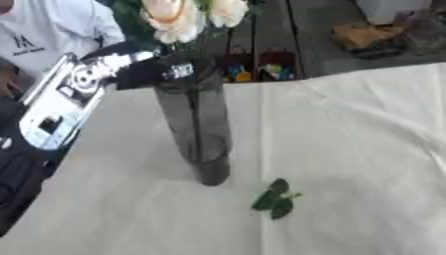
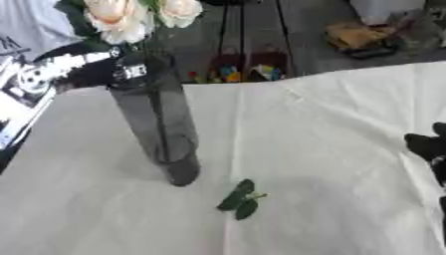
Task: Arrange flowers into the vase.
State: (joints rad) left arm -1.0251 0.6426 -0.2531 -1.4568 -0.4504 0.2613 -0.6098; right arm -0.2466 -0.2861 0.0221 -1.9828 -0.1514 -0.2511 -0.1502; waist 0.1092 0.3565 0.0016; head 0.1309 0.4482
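Tall smoky-grey glass vase (image 1: 198,129) stands upright on the white tablecloth (image 1: 348,149), left of centre, base near the middle of the cloth. 2 pale cream-peach flowers (image 1: 187,17) with dark green foliage sit in its mouth, blooms at the top edge of both views, stems visible running down inside the glass. Left arm enters from the left edge; silver forearm housing lies along the table's left border, angled up toward the vase. Left hand (image 1: 144,64), black, is at the vase's upper part, just below the blooms, touching the neck on its left side; a small white label patch shows on the black where hand and glass meet. Whether its fingers are curled round the glass or not cannot be told, since the dark hand merges with the dark glass. Right hand (image 2: 428,147) shows only in the right eye view, at the right edge, well apart from the vase, low over the cloth; only a dark outline of it is visible, finger posture cannot be told. A loose sprig of green leaves (image 1: 276,199) lies flat on the cloth in front of and to the right of the vase base, near it but not touching, between the 2 hands, clear of both.
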